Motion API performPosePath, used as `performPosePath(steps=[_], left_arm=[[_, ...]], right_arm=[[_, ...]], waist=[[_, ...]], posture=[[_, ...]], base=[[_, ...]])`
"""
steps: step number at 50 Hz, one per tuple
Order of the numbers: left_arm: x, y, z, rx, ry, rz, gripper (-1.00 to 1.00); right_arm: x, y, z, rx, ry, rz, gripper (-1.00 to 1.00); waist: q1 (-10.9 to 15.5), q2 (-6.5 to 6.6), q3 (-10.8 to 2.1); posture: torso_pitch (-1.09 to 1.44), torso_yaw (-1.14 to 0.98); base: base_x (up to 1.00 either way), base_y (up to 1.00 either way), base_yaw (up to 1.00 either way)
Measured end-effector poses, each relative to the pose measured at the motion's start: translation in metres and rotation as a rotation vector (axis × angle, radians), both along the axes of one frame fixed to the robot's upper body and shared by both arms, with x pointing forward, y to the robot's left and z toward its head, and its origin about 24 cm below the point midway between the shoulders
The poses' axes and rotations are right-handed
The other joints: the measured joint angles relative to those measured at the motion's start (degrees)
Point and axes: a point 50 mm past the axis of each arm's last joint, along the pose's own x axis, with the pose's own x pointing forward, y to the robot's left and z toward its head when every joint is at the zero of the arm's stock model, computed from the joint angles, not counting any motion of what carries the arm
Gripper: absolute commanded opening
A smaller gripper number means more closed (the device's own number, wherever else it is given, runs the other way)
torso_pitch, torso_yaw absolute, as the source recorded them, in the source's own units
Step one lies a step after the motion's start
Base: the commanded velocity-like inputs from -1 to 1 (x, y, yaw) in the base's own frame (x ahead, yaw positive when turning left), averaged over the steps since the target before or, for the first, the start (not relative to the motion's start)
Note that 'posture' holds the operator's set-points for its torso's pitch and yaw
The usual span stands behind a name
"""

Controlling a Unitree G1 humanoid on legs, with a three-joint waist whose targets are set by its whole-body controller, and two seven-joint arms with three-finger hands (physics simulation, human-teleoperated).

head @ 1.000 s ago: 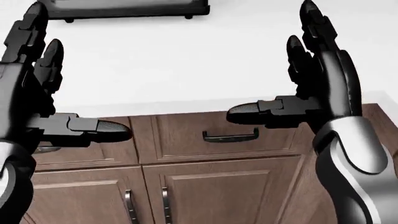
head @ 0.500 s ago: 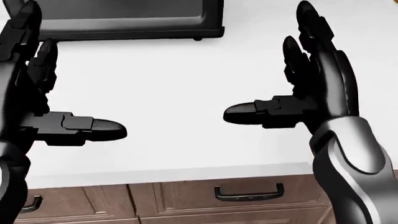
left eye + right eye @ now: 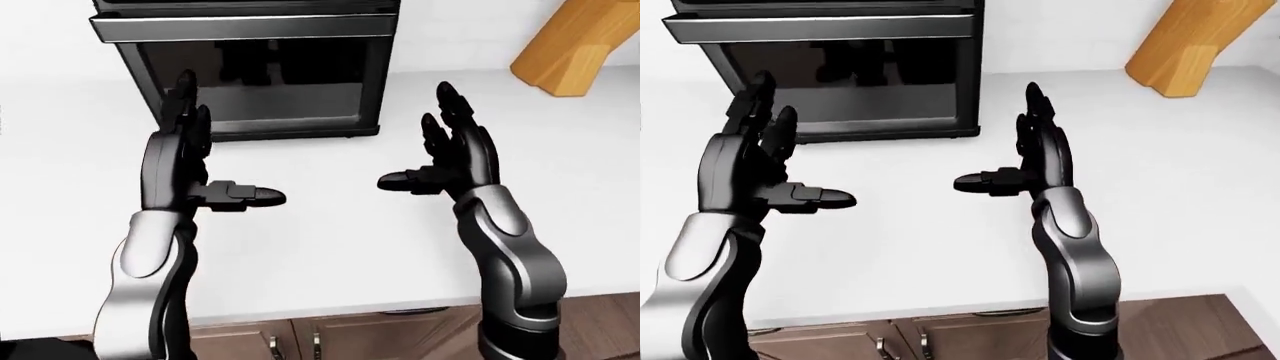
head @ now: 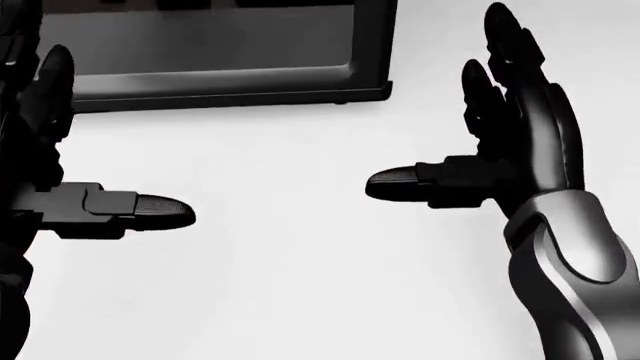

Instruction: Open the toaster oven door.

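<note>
A black toaster oven stands on the white counter at the top of the eye views. Its glass door is shut, with a wide dark ledge across its top. My left hand is open, fingers up and thumb pointing right, in front of the door's left part and apart from it. My right hand is open, fingers up and thumb pointing left, to the right of the oven and empty. In the head view the oven's lower edge shows at the top.
A wooden knife block stands at the top right of the left-eye view. Brown cabinet doors with handles run below the counter's near edge.
The whole picture has shifted down: the camera has moved up and toward the counter. The oven fills more of the top, and the cabinet drawers have left the head view. Both hands stay open.
</note>
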Motion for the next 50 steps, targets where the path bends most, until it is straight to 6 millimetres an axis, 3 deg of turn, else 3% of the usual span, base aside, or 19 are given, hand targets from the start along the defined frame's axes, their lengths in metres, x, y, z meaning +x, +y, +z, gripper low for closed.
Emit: performPosePath(steps=[15, 27, 43, 50], left_arm=[[-0.0013, -0.0006, -0.0006, 0.007, -0.012, -0.003, 1.00], [-0.0011, -0.0026, -0.0028, 0.019, -0.007, -0.008, 1.00], [-0.0013, -0.0049, 0.0007, 0.036, -0.016, -0.013, 1.00], [-0.0008, -0.0056, -0.0016, 0.042, -0.004, -0.013, 1.00]], right_arm=[[0.0006, 0.0006, -0.0017, -0.002, 0.001, 0.002, 1.00], [0.0012, 0.0003, -0.0020, -0.003, -0.002, 0.003, 1.00], [0.0013, 0.0024, 0.0019, -0.003, -0.017, 0.010, 1.00], [0.0007, 0.0015, 0.0001, 0.000, -0.014, 0.008, 1.00]], waist=[[0.30, -0.19, -3.33], [0.42, -0.29, -6.75], [0.70, -0.15, -12.96], [0.89, -0.16, -13.87]], posture=[[-0.11, 0.00], [-0.20, 0.00], [-0.28, 0.00], [-0.30, 0.00]], base=[[0.00, 0.00, 0.00], [0.00, 0.00, 0.00], [0.00, 0.00, 0.00], [0.00, 0.00, 0.00]])
